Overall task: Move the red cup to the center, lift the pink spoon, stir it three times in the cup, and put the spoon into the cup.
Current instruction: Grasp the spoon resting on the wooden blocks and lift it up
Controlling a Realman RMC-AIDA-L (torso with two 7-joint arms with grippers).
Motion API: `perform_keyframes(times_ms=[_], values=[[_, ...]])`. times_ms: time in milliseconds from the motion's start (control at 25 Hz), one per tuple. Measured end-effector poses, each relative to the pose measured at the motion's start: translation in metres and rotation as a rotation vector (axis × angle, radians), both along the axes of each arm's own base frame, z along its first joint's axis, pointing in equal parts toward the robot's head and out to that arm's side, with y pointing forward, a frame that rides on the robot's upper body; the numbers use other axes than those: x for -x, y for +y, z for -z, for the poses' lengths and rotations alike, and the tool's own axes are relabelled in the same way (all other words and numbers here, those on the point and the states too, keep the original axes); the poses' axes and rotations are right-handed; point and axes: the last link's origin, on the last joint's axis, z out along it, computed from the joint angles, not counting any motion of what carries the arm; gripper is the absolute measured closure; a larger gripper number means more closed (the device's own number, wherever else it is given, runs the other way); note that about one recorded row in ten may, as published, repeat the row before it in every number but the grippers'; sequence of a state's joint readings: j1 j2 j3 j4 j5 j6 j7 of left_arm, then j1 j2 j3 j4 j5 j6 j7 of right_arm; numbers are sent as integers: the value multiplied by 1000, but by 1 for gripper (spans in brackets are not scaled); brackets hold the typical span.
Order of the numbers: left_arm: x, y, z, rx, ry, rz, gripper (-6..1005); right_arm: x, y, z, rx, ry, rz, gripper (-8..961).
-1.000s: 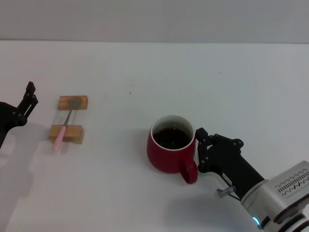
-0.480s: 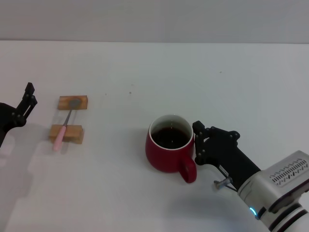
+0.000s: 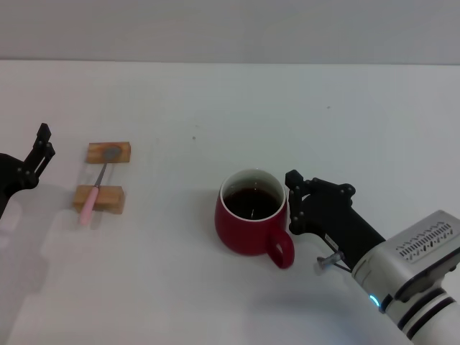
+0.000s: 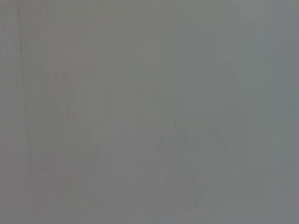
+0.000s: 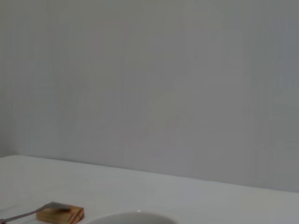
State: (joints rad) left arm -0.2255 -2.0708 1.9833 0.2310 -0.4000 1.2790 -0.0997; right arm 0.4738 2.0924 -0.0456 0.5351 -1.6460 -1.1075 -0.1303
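Observation:
The red cup [image 3: 248, 233] with dark liquid stands near the middle of the white table, its handle toward me and to the right. My right gripper [image 3: 293, 205] is at the cup's right side by the handle and shut. In the right wrist view only the white rim [image 5: 131, 217] of the cup shows, beside a wooden block and the spoon. The pink spoon [image 3: 97, 188] lies across two wooden blocks at the left, its bowl on the far one. My left gripper [image 3: 44, 147] hangs open at the left edge, apart from the spoon.
Two tan wooden blocks [image 3: 109, 152] [image 3: 98, 198] carry the spoon. One block [image 5: 60, 213] and the spoon's neck [image 5: 18, 215] show in the right wrist view. The left wrist view is plain grey. A pale wall runs behind the white table [image 3: 323, 122].
The right gripper and the red cup have slid together a little to the left and away from me. The left arm and the spoon have stayed put.

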Motion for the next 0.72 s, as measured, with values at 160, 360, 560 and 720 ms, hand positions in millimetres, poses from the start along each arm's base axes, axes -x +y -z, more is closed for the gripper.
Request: perform_keyframes(times_ms=[160, 360, 560, 720], values=[[0, 0, 0, -2, -1, -2, 182, 1, 6, -2, -11, -6, -9, 954], [0, 0, 0, -2, -1, -2, 184, -1, 8, -5, -25, -11, -7, 954], [1, -1, -1, -3, -1, -2, 186, -14, -7, -15, -91, 11, 24, 953], [-1, 1, -1, -4, -1, 4, 188, -25, -24, -21, -134, 24, 56, 953]])
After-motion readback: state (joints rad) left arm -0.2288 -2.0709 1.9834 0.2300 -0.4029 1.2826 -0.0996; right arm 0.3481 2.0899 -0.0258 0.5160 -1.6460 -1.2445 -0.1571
